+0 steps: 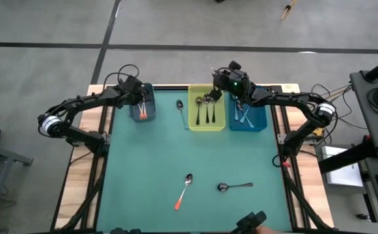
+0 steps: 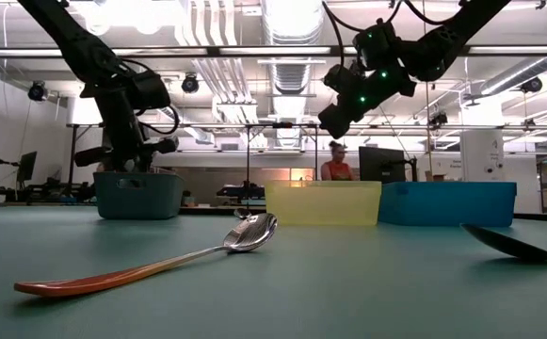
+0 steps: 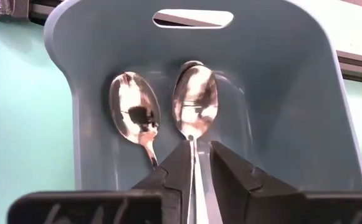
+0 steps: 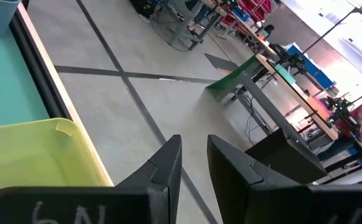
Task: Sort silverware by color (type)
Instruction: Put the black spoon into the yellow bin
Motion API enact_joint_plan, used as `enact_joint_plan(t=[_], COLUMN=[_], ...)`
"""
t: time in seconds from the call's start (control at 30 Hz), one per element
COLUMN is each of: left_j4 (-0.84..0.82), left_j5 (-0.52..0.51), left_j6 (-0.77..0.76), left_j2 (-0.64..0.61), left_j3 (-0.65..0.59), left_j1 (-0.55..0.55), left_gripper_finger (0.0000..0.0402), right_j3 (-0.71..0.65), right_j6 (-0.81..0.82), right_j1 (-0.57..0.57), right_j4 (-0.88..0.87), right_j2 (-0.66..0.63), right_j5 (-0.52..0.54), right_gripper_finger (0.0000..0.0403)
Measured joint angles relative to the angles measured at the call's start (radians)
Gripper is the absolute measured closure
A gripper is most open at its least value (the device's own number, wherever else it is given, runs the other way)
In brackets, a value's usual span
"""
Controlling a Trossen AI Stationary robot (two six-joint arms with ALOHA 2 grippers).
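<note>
**Spoon lowered into the grey-blue bin (image 1: 151,97), well left of the yellow bin (image 1: 222,107)**

High view: left hand (image 1: 141,104) low in the grey-blue bin, probably to lay like with like; right hand (image 1: 216,91) waiting over the yellow bin's far rim; loose spoons (image 1: 183,190) on the matte green worktop (image 1: 143,169) in front. Low view: glossy translucent yellow wall. Left wrist view: fingers (image 3: 174,171) narrowly apart about the thin handle of a mirror-bright, oval-bowled spoon (image 3: 195,102); unclear whether pinched or freed. Right wrist view: fingers (image 4: 165,165) slightly parted, nothing between.
</note>
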Motion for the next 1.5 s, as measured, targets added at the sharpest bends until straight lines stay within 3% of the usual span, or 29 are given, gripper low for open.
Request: enact_joint_plan(t=[0.3,0.57,0.8,1.0,1.1,1.5], left_j4=[0.001,0.039,0.114,0.175,0.190,0.191], left_j5=[-0.003,-0.005,-0.006,-0.109,-0.114,-0.116], left_j6=[0.049,0.225,0.401,0.488,0.527,0.555], left_j2=[-0.004,-0.047,-0.115,-0.185,-0.224,-0.358], left_j3=[0.000,0.000,0.000,0.000,0.000,-0.024], left_j1=[-0.002,-0.048,-0.117,-0.204,-0.261,-0.510], left_gripper_finger=[0.0355,0.0355,0.0355,0.0355,0.0355,0.0355], right_j3=[0.003,0.030,0.063,0.164,0.232,0.359], right_j6=[0.010,0.215,0.458,0.538,0.580,0.684], right_j1=[0.000,0.003,0.036,0.102,0.145,0.363], right_j4=[-0.001,-0.039,-0.240,-0.549,-0.686,-0.869], right_j2=[0.000,-0.001,-0.001,-0.003,-0.004,-0.004], right_j5=[0.000,-0.015,-0.186,-0.184,-0.183,-0.184], right_gripper_finger=[0.0335,0.0335,0.0335,0.0335,0.0335,0.0335])
